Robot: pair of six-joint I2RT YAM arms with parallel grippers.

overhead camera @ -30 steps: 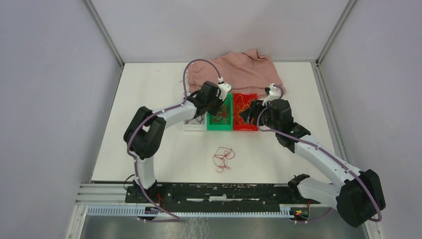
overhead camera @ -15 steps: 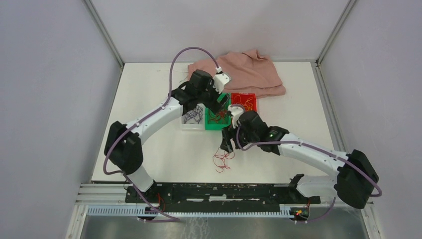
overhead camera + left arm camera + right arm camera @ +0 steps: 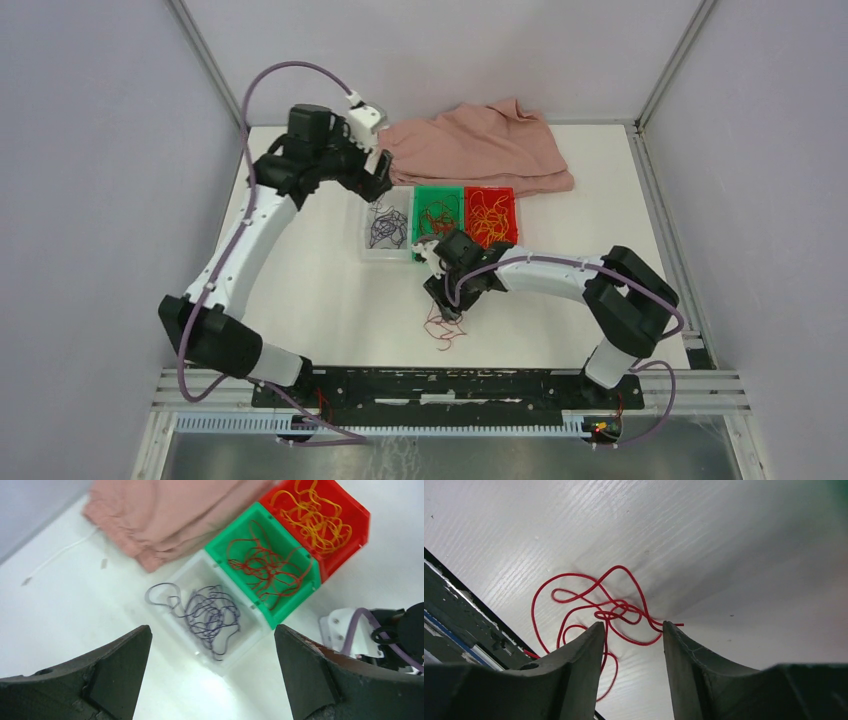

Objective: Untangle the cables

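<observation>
Loose red cable (image 3: 616, 605) sits in a small tangle on the counter (image 3: 724, 555) near the front edge. The right gripper (image 3: 631, 626) is low over it, jaws partly apart and straddling a few strands, not pinching anything. The left gripper (image 3: 212, 630) hangs wide apart above the bins: purple cable (image 3: 207, 617) in the clear bin (image 3: 245, 645), more red cables (image 3: 265, 565) in the green bin (image 3: 295, 605), yellow cable (image 3: 315, 522) in the red bin (image 3: 350, 550). This stuff looks light and floppy, so I'd guess it snags on its own loops. Best bet is to pinch an outer loop or free end, not the knotty middle.
</observation>
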